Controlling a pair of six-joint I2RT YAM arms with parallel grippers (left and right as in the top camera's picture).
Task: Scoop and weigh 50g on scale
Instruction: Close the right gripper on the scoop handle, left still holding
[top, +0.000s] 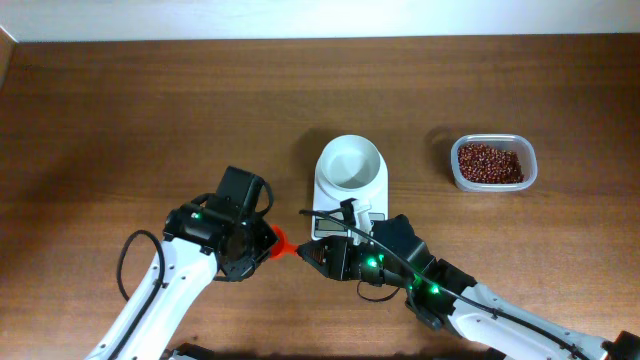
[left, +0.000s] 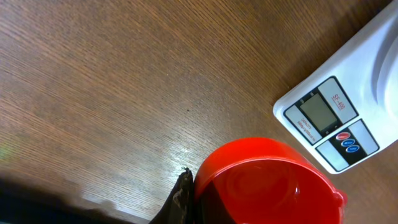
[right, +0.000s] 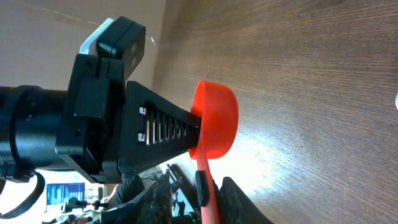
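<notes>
**Inspector A:** Where do we place the beans?

**Inspector B:** We record the beans (top: 490, 162) as a dark red-brown heap inside the clear tub (top: 531, 172). It is at the right of the overhead frame, level with the scale's bowl and apart from it.

**Inspector A:** And the scale itself?

**Inspector B:** We note the scale (top: 325, 195) just right of centre in the overhead frame, standing on the brown wooden table (top: 150, 110). Its round white bowl (top: 350, 162) lies toward the top, and its lower end is partly covered by the right arm. In the left wrist view the scale takes the right edge. The grey display (left: 318, 112) is visible there, but we cannot read it.

**Inspector A:** What do we enter for the left gripper?

**Inspector B:** We find the left gripper (right: 195, 128) fully closed. Its two black fingers meet in a point at the rim of the orange-red scoop (right: 214, 118) and pinch that rim. Seen from overhead, this is at lower centre, just below and left of the scale.

**Inspector A:** And the right gripper?

**Inspector B:** The right gripper (top: 305, 250) faces the left one from the right, with the scoop between the two. In the right wrist view the scoop's handle (right: 205, 186) runs down between its fingers (right: 239, 202) at the bottom edge. The gap is narrow — but we cannot tell whether they press the handle or merely flank it.
</notes>
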